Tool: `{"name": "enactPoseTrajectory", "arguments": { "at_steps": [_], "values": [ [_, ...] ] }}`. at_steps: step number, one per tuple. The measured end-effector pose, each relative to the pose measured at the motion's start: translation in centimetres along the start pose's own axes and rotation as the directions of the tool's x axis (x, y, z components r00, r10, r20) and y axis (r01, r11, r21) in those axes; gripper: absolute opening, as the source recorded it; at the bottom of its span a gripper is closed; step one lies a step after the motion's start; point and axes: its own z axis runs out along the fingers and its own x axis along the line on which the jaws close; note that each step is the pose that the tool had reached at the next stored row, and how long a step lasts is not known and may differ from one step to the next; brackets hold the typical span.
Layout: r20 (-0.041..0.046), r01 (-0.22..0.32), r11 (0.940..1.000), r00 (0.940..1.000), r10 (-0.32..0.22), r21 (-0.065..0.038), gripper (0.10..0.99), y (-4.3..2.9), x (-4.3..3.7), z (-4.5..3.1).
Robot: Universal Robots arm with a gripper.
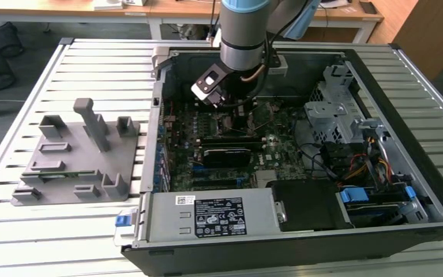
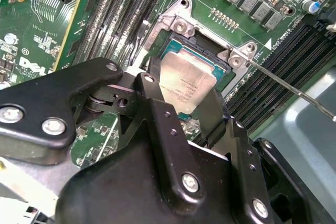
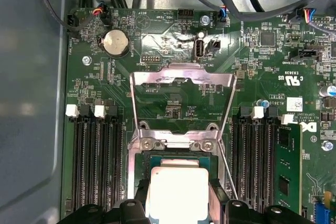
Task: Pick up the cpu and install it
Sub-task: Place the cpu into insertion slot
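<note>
The cpu (image 3: 176,192), a small square chip with a pale silver top, lies over the dark metal-framed socket (image 3: 139,145) on the green motherboard. In the second wrist view the cpu (image 2: 186,82) sits inside the socket frame (image 2: 181,24). My gripper (image 2: 184,100) has its black fingers (image 2: 152,95) pressed against two opposite edges of the chip, shut on it. The exterior view shows the gripper (image 1: 233,112) low inside the open computer case, over the middle of the board. The socket's load plate (image 3: 181,77) is flipped open.
The socket lever (image 2: 294,90) sticks out sideways. Memory slots (image 3: 97,161) flank the socket, with one green strip (image 3: 286,166) seated. In the exterior view a grey fixture (image 1: 75,167) stands left of the case, a power supply (image 1: 214,216) is at the front and a drive cage (image 1: 337,115) at the right.
</note>
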Motion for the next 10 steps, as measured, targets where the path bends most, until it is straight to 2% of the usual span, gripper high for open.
{"name": "enactPoseTrajectory", "arguments": {
  "at_steps": [10],
  "values": [
    [-0.0010, 0.000, 1.0000, 1.0000, 0.000, 0.000, 0.525, -0.06, 0.06, 0.04]
  ]
}}
